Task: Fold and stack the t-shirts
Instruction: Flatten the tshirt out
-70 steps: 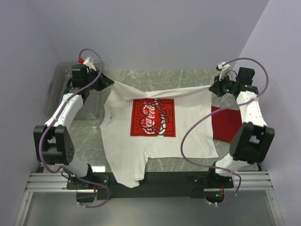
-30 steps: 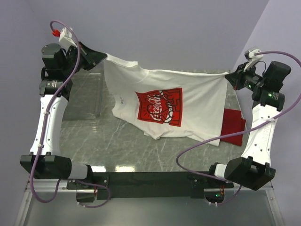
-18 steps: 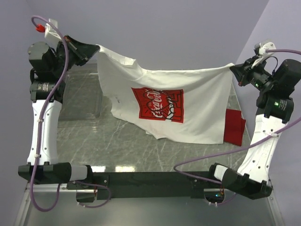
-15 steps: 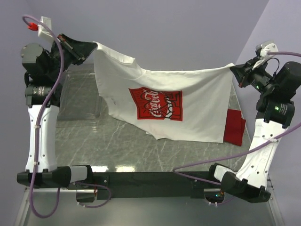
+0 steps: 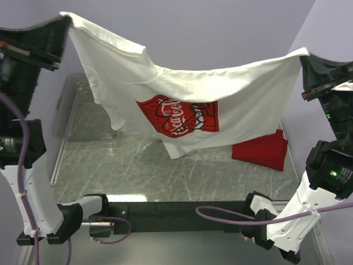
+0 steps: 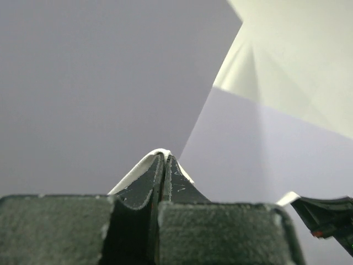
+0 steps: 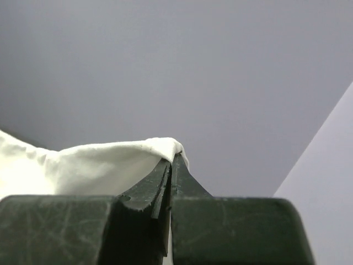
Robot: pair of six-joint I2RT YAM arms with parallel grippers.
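The left end effector [image 5: 65, 22] and right end effector [image 5: 304, 55] each clamp a corner of the white shirt [image 5: 182, 91], stretched between them. The red shirt [image 5: 262, 150] lies on the table [image 5: 138, 171] below the right one.

The large t-shirt [image 5: 242, 99] is white, its chest print [image 5: 179, 117] a red square with white Coca-Cola script. The other t-shirt [image 5: 263, 150], near the right edge of the tabletop [image 5: 127, 165], is plain red. The tabletop is grey-green marble with pale veins.
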